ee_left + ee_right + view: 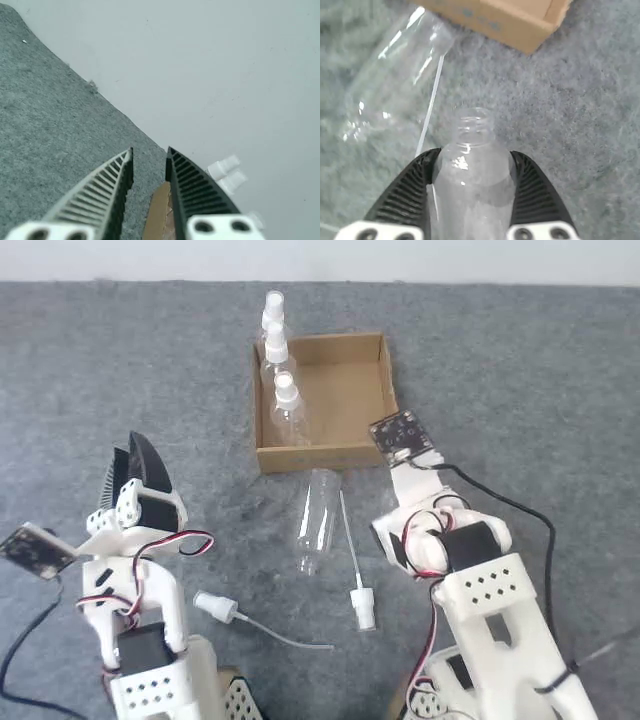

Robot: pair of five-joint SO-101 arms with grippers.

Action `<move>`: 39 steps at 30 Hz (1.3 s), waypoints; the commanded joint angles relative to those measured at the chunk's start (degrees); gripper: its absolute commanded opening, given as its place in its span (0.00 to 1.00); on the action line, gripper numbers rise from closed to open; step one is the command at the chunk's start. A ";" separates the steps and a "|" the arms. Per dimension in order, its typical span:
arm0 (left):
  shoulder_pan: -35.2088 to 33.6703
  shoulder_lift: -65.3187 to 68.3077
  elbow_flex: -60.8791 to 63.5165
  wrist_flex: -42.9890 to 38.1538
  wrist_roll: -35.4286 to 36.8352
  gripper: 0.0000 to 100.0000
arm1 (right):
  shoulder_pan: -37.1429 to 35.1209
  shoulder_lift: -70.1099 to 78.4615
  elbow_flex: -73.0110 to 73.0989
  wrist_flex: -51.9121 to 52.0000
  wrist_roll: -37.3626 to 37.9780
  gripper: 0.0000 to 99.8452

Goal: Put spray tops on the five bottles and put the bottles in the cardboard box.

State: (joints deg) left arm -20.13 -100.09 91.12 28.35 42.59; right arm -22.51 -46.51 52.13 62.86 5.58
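Across the grey felt mat (520, 390), bounded far off by a pale wall (450, 260), the right gripper (473, 156) clamps an uncapped bottle (472, 180) between its jaws, neck poking beyond them, just nearer than the cardboard box (345, 400). The left gripper (150, 150) hangs slightly parted, empty.

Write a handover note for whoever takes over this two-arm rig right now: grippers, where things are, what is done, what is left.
Left gripper: open, empty, held above the table.
Right gripper: shut on an uncapped bottle.
Cardboard box: three capped bottles stand inside along one wall.
In front of the box: a second uncapped bottle lying down, and two spray tops.
Done: three bottles capped and boxed.
Left: cap the two open bottles, then box them.
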 commanded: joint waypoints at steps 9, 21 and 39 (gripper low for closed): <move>0.09 -0.70 -0.84 -2.90 0.18 0.10 | 4.44 -2.59 4.04 -7.08 -4.66 0.01; -0.26 -0.70 -4.26 -5.36 0.26 0.10 | 8.75 -2.24 4.13 -7.16 -10.81 0.01; 0.26 -0.26 -22.29 19.69 -2.99 0.10 | 8.75 -2.59 6.77 -10.42 -11.08 0.01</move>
State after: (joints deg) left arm -20.13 -100.70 74.51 43.38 40.22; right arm -14.51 -46.59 59.69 53.54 -5.14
